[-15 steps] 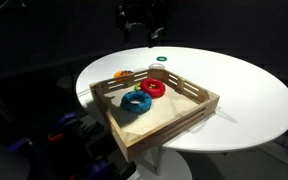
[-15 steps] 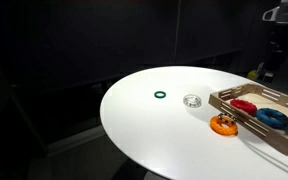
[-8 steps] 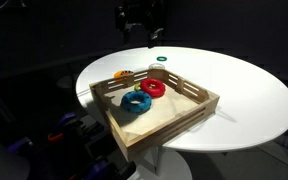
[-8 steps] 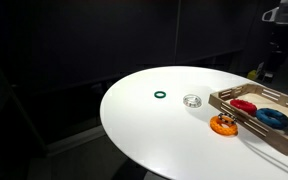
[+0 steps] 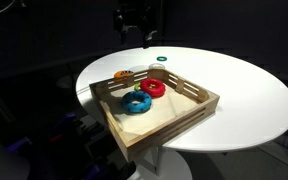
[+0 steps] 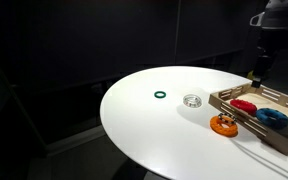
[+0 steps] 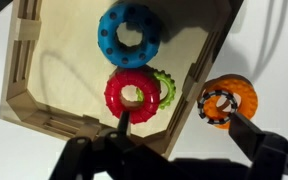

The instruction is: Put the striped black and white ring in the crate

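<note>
The striped black and white ring (image 7: pixel 218 103) lies on top of an orange ring (image 7: pixel 240 92) on the white table, just outside the crate's wall. It also shows in both exterior views (image 5: pixel 122 74) (image 6: pixel 222 120). The light wooden crate (image 7: pixel 24 62) (image 5: pixel 174 126) (image 6: pixel 256 122) holds a blue ring (image 7: pixel 129 35), a red ring (image 7: pixel 132 95) and a green ring (image 7: pixel 168 88) partly under the red one. My gripper (image 7: pixel 184 130) is open and empty. It hangs above the crate's wall with one finger over the red ring and one beside the orange ring. It also shows high over the table (image 5: pixel 135 36) (image 6: pixel 256 72).
On the round white table (image 6: pixel 154 135) (image 5: pixel 239 90) lie a small green ring (image 6: pixel 160 96) (image 5: pixel 160 60) and a small pale ring (image 6: pixel 192 101), both away from the crate. The surroundings are dark.
The gripper has shifted slightly sideways above the crate's edge. The rings and the crate have not moved.
</note>
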Controlling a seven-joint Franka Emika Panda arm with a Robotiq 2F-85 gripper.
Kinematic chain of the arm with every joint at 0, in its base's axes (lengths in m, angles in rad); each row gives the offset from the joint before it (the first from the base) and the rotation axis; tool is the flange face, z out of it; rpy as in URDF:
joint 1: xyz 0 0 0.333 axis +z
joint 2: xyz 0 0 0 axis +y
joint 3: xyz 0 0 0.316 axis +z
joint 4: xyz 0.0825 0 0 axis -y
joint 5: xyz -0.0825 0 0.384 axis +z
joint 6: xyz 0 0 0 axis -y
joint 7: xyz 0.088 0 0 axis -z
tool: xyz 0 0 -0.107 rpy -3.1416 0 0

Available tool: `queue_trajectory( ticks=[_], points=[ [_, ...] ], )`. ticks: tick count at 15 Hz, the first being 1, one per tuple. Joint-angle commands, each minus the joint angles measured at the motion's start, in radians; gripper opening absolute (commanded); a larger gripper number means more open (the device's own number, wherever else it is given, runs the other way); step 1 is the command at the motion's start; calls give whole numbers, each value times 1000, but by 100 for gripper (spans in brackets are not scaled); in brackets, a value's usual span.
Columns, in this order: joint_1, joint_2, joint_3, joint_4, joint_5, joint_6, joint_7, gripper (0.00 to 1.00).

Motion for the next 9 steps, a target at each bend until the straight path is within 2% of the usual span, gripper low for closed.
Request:
queue_trajectory(
  ticks=[1, 9],
  points=[
    [25, 67, 22, 56, 36, 14, 26, 100],
    [77, 200, 68, 69, 85, 123, 27, 100]
  ],
)
